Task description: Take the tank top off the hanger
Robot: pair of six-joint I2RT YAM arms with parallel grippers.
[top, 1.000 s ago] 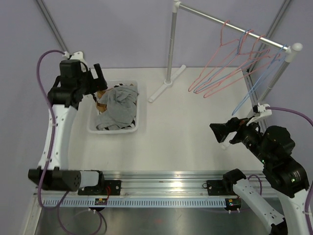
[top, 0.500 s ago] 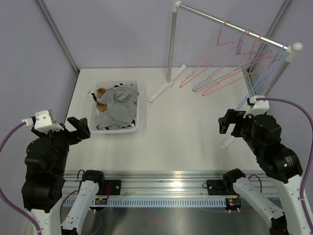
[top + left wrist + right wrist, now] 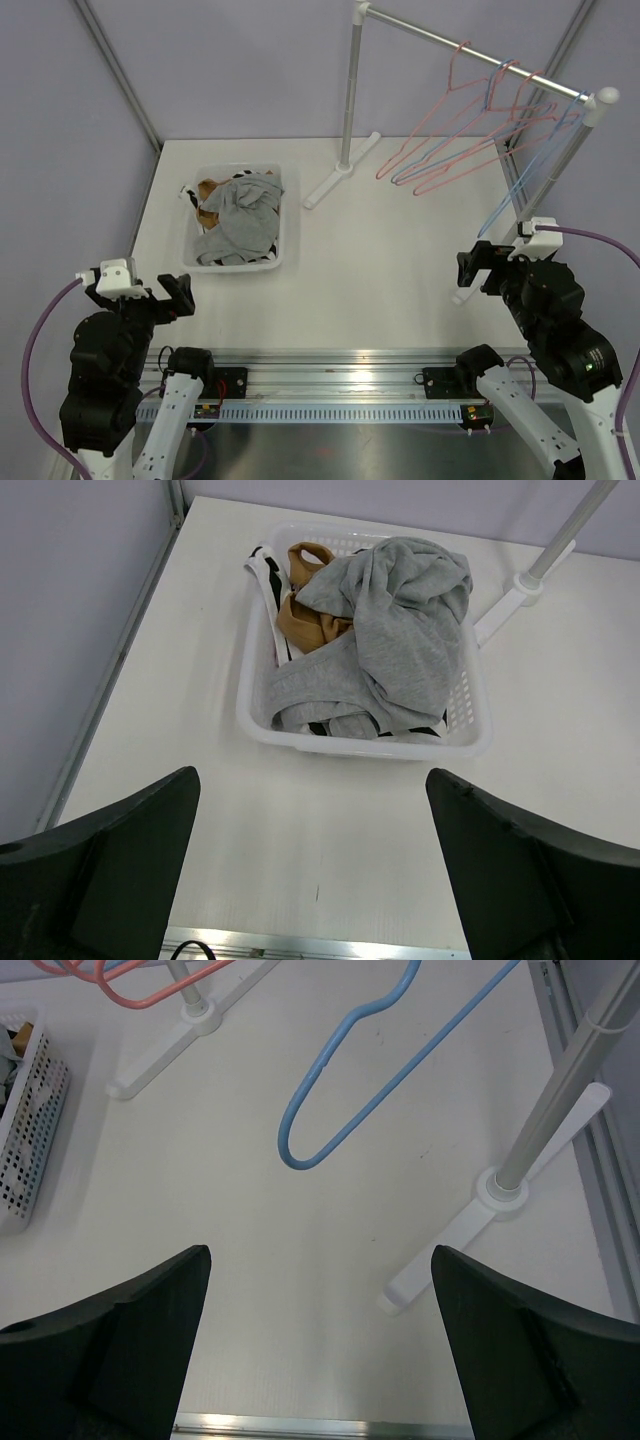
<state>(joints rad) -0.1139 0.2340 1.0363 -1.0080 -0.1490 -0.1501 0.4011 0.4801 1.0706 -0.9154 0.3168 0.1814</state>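
left gripper (image 3: 315, 880) hangs over the near edge of the table (image 3: 560, 820), fingers (image 3: 110, 870) spread wide, nothing between them. straight ahead of it, well apart, sits the white basket (image 3: 470, 742). the grey tank top (image 3: 400, 640) lies crumpled in that basket, off any hanger, heaped over a tan garment (image 3: 305, 620) to its left, with a black-and-white striped piece (image 3: 262, 575) along the far-left rim.

over to your right gripper (image 3: 320, 1350): it is spread wide too and holds nothing, raised above the table. ahead of it and near, the blue hanger (image 3: 300, 1164) dangles with its lower loop just left of centre. further ahead and to the left you catch the pink hangers (image 3: 130, 1002). ahead and to the right stands the rack post (image 3: 560, 1100) on its white foot (image 3: 455, 1235). from the top view all the hangers hook over the rail (image 3: 480, 50), well beyond both grippers.
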